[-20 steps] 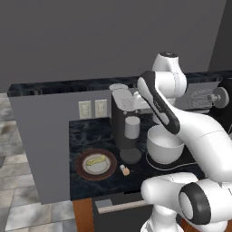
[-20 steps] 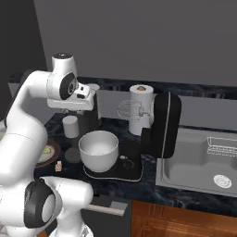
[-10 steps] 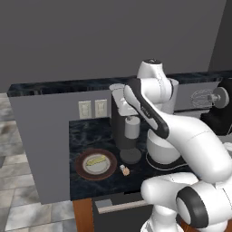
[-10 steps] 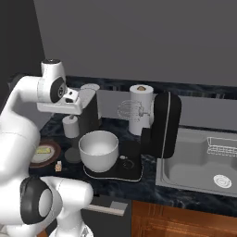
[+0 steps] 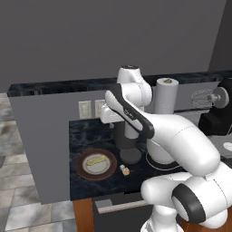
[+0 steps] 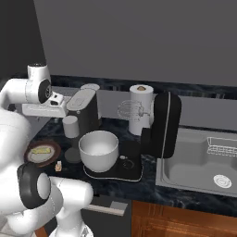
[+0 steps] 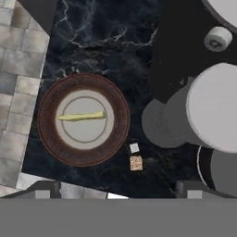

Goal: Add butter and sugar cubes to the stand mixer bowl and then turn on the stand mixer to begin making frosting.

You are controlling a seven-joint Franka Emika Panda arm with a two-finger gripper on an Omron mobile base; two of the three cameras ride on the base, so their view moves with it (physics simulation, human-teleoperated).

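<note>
High over the dark marble counter (image 7: 102, 41), the gripper (image 7: 115, 187) hangs with its jaws spread wide and nothing between them. Straight below, in the hand view, the butter (image 7: 81, 116) lies across the middle of the brown-rimmed plate (image 7: 47, 104), a pale yellow stick all alone there. Just off the plate's rim, the sugar cubes (image 7: 135, 156) sit on the counter, one whitish, one tan, close together but apart from the plate. Over in the right base view, the stand mixer bowl (image 6: 98, 150) stands on the flat black base of the stand mixer (image 6: 160, 124), whisk raised behind it. The coffee machine's grey-white spout head sits between plate and bowl. A paper towel roll (image 6: 140, 108) stands behind.
</note>
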